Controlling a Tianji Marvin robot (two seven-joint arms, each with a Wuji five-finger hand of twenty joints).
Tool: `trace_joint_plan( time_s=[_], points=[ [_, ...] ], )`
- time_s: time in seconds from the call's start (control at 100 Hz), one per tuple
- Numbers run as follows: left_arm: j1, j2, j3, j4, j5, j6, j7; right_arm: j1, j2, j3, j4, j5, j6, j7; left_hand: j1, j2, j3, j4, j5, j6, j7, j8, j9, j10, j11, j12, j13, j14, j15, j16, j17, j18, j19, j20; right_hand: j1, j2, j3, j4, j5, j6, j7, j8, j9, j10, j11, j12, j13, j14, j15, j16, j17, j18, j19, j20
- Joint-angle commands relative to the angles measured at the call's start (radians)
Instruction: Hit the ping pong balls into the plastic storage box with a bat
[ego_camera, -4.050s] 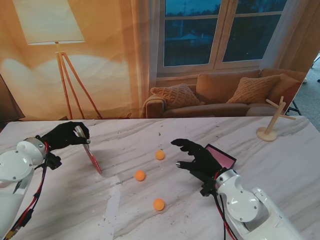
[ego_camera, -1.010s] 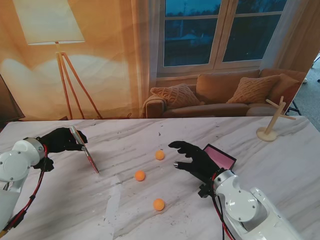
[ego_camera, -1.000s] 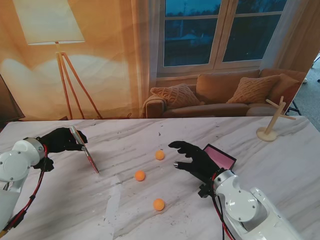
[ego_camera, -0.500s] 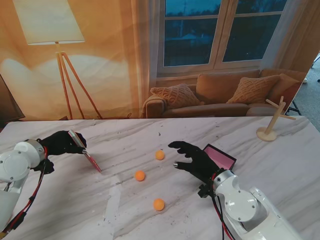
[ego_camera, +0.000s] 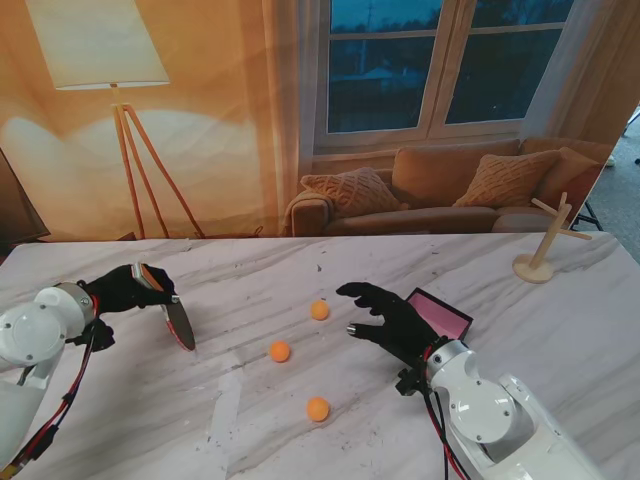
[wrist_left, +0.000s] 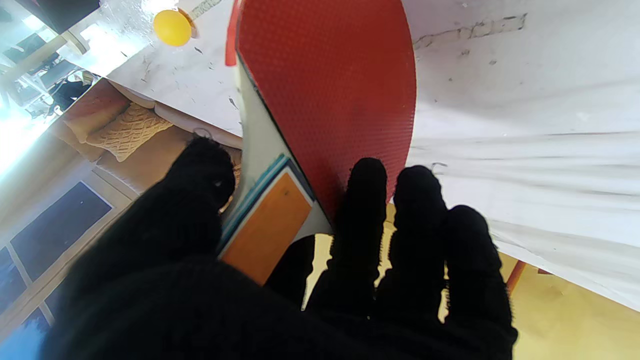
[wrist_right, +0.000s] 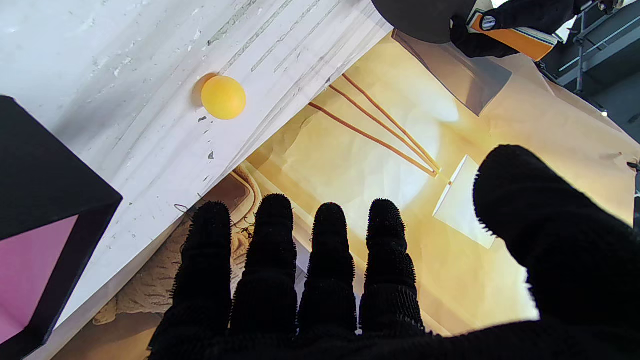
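My left hand (ego_camera: 122, 287) is shut on the handle of a bat (ego_camera: 176, 321), whose dark face hangs down toward the table at the left. Up close, the bat (wrist_left: 330, 85) shows a red rubber face and an orange handle between thumb and fingers (wrist_left: 367, 200). Three orange balls lie mid-table: one farther from me (ego_camera: 319, 310), one in the middle (ego_camera: 280, 351), one nearest me (ego_camera: 317, 408). My right hand (ego_camera: 392, 320) hovers open, fingers spread, just left of the storage box (ego_camera: 446, 314), which has a dark rim and pink inside. One ball (wrist_right: 223, 97) shows past the right fingers.
A wooden stand (ego_camera: 545, 245) sits at the table's far right. Behind the table hangs a backdrop picturing a sofa, a lamp and a window. The marble table (ego_camera: 250, 430) runs on toward me between the two arms.
The bat has turned in my left hand: its edge-on red blade now shows a broad dark face and hangs lower. The balls and the right hand have stayed put.
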Motion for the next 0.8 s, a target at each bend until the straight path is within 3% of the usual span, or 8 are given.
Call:
trace_joint_plan(
  time_s=[0.0, 0.1, 0.21, 0.29, 0.43, 0.59, 0.68, 0.79],
  points=[
    [0.006, -0.007, 0.007, 0.013, 0.019, -0.005, -0.018, -0.002, -0.002, 0.000, 0.002, 0.001, 0.006, 0.013, 0.077, -0.062, 0.033, -0.034, -0.003, 0.036, 0.067, 0.023, -0.024, -0.014, -0.006, -0.005, -0.015, 0.044, 0.016, 0.000, -0.006, -0.032, 0.013, -0.012, -0.034, 0.024, -0.023, 0.044, 0.014, 0.000, 0.009, 0.005, -0.016, -0.010, 0.003, 0.007, -0.038, -0.012, 0.012, 0.012, -0.007, -0.047, 0.008, 0.012],
    [0.003, -0.008, 0.015, 0.015, 0.025, -0.004, -0.017, -0.002, -0.002, 0.001, 0.002, 0.001, 0.006, 0.012, 0.156, -0.112, 0.115, -0.046, -0.031, 0.016, 0.097, -0.039, -0.020, -0.017, 0.004, -0.011, -0.002, 0.037, 0.035, -0.006, 0.010, -0.030, 0.038, -0.012, -0.034, 0.024, -0.023, 0.044, 0.014, 0.000, 0.009, 0.005, -0.016, -0.011, 0.003, 0.007, -0.038, -0.011, 0.012, 0.012, -0.007, -0.047, 0.008, 0.013],
    [-0.001, -0.008, 0.025, 0.016, 0.026, 0.002, -0.019, -0.002, -0.002, 0.001, 0.003, 0.002, 0.005, 0.012, 0.181, -0.124, 0.211, -0.051, -0.030, -0.004, -0.006, -0.133, -0.018, -0.020, -0.026, 0.030, 0.004, 0.046, 0.024, -0.028, 0.026, -0.020, 0.045, -0.014, -0.035, 0.023, -0.024, 0.044, 0.013, 0.000, 0.009, 0.005, -0.015, -0.012, 0.003, 0.007, -0.037, -0.011, 0.012, 0.012, -0.007, -0.047, 0.008, 0.013],
    [-0.002, -0.007, 0.030, 0.016, 0.038, -0.002, -0.020, -0.001, -0.002, 0.001, 0.004, 0.002, 0.004, 0.013, 0.138, -0.097, 0.248, -0.042, -0.045, -0.017, -0.101, -0.153, -0.046, -0.025, -0.082, -0.097, 0.000, 0.055, -0.015, -0.070, 0.030, -0.012, 0.043, -0.024, -0.034, 0.023, -0.023, 0.044, 0.014, -0.001, 0.009, 0.005, -0.015, -0.011, 0.003, 0.007, -0.037, -0.011, 0.012, 0.012, -0.006, -0.046, 0.008, 0.013],
    [-0.002, -0.006, 0.036, 0.021, 0.056, -0.007, -0.020, -0.002, -0.002, 0.001, 0.004, 0.003, 0.004, 0.012, 0.063, -0.060, 0.238, -0.014, -0.069, -0.010, -0.170, -0.162, -0.082, -0.028, -0.101, -0.118, -0.010, 0.054, -0.025, -0.077, 0.022, -0.010, 0.041, -0.026, -0.034, 0.024, -0.023, 0.044, 0.014, -0.001, 0.009, 0.005, -0.015, -0.012, 0.003, 0.007, -0.038, -0.011, 0.012, 0.012, -0.007, -0.047, 0.008, 0.013],
    [-0.002, -0.006, 0.045, 0.028, 0.083, 0.002, -0.011, -0.002, -0.003, 0.001, 0.005, 0.004, 0.002, 0.012, 0.143, -0.104, 0.236, -0.045, -0.034, -0.031, -0.137, -0.127, -0.028, -0.013, -0.072, -0.109, 0.057, 0.082, -0.026, -0.102, 0.093, 0.024, 0.062, -0.023, -0.034, 0.023, -0.023, 0.044, 0.014, 0.000, 0.009, 0.005, -0.015, -0.011, 0.003, 0.007, -0.038, -0.011, 0.012, 0.012, -0.007, -0.047, 0.008, 0.013],
    [0.000, -0.008, 0.049, 0.027, 0.088, 0.018, -0.004, -0.001, -0.002, 0.001, 0.006, 0.003, 0.001, 0.012, 0.218, -0.114, 0.235, -0.048, -0.004, -0.032, -0.015, -0.139, 0.060, -0.001, -0.084, -0.024, 0.109, 0.101, -0.017, -0.154, 0.150, 0.042, 0.084, -0.034, -0.035, 0.023, -0.023, 0.044, 0.015, -0.001, 0.009, 0.005, -0.014, -0.011, 0.003, 0.008, -0.036, -0.011, 0.012, 0.013, -0.006, -0.046, 0.008, 0.013],
    [0.006, -0.014, 0.052, 0.026, 0.080, 0.042, 0.017, -0.001, -0.003, 0.001, 0.006, 0.004, 0.001, 0.011, 0.265, -0.094, 0.220, -0.054, 0.029, -0.006, 0.083, -0.147, 0.146, 0.017, -0.085, -0.018, 0.161, 0.116, -0.003, -0.189, 0.205, 0.052, 0.108, -0.043, -0.034, 0.023, -0.023, 0.044, 0.015, 0.000, 0.010, 0.005, -0.014, -0.011, 0.003, 0.008, -0.036, -0.011, 0.012, 0.013, -0.007, -0.047, 0.008, 0.013]
  ],
)
